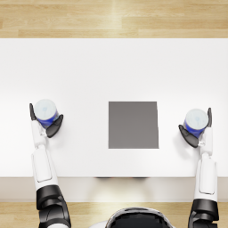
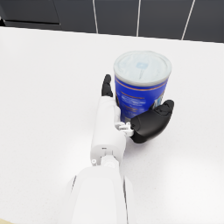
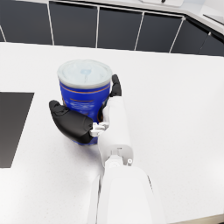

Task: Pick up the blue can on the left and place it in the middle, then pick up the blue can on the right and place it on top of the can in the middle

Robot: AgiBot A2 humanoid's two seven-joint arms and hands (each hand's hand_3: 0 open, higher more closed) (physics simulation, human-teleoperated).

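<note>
White tabletop (image 1: 111,67) seen from above, with both arms reaching onto it from the near edge. The left hand (image 1: 46,121) is open around the left blue can (image 1: 46,112): dark fingers (image 2: 106,86) stand beside the can's outer side and the thumb (image 2: 151,122) is at its inner side, so the can sits upright inside the open hand, silver lid (image 2: 142,66) facing up. The left wrist view shows the can's base at or very near the tabletop; whether it is lifted cannot be told.

The right hand (image 1: 198,131) mirrors this pose on the right blue can (image 1: 196,121). In the right wrist view its thumb (image 3: 70,122) crosses the front of the can's blue label (image 3: 83,100) while the fingers (image 3: 116,85) stand nearly straight beside it; the can stands upright within the hand, pale lid (image 3: 84,73) uppermost. Contact of its base with the tabletop likewise cannot be judged.

A dark grey square mat (image 1: 133,124) lies flat between the two hands, well apart from each, and nothing rests on it. In the right wrist view the mat's edge (image 3: 11,127) appears on the thumb side of the right hand.
</note>
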